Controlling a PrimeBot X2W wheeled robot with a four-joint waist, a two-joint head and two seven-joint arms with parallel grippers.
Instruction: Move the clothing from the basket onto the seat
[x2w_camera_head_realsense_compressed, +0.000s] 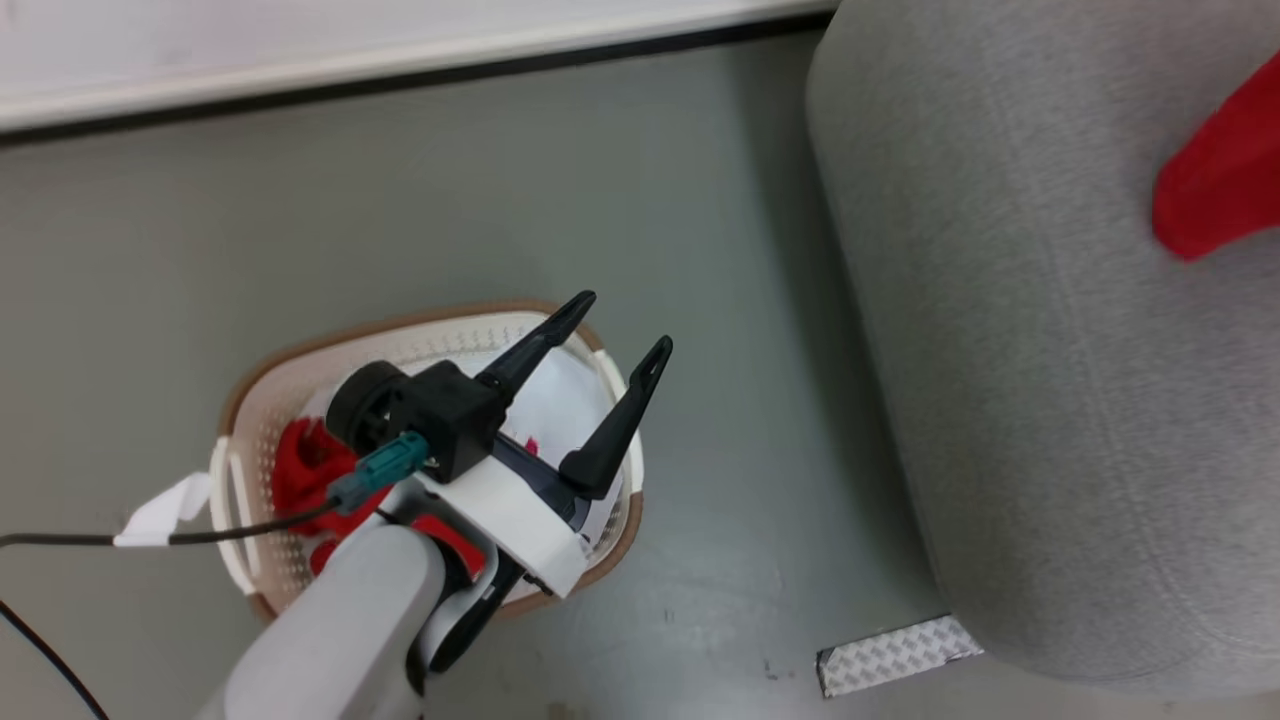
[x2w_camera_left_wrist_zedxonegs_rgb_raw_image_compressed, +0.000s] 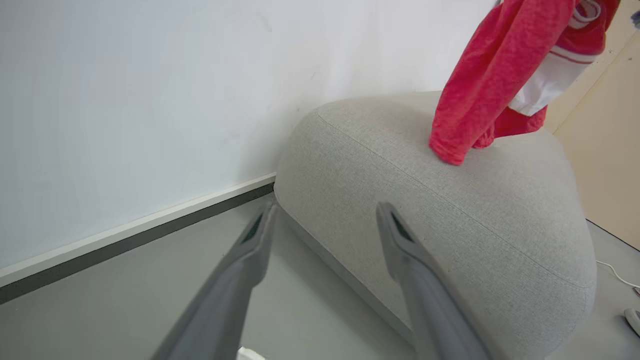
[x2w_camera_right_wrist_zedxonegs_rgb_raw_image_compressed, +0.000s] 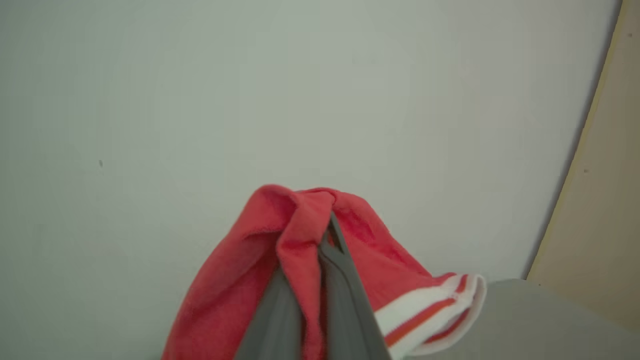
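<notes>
Red striped garment (x2w_camera_right_wrist_zedxonegs_rgb_raw_image_compressed: 235, 285) pinched in closed right claw (x2w_camera_right_wrist_zedxonegs_rgb_raw_image_compressed: 327, 235), hanging over grey sofa (x2w_camera_head_realsense_compressed: 1000, 350). Left claw (x2w_camera_head_realsense_compressed: 620, 325) wide open, empty, above basket (x2w_camera_head_realsense_compressed: 400, 322); more red clothing (x2w_camera_head_realsense_compressed: 300, 470) inside. Sofa at 3 o'clock from basket.

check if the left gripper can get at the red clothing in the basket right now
Probably yes: the left gripper hangs open over the basket, and the red clothing lies exposed at the basket's left side, with nothing over it but the arm's own wrist.
</notes>
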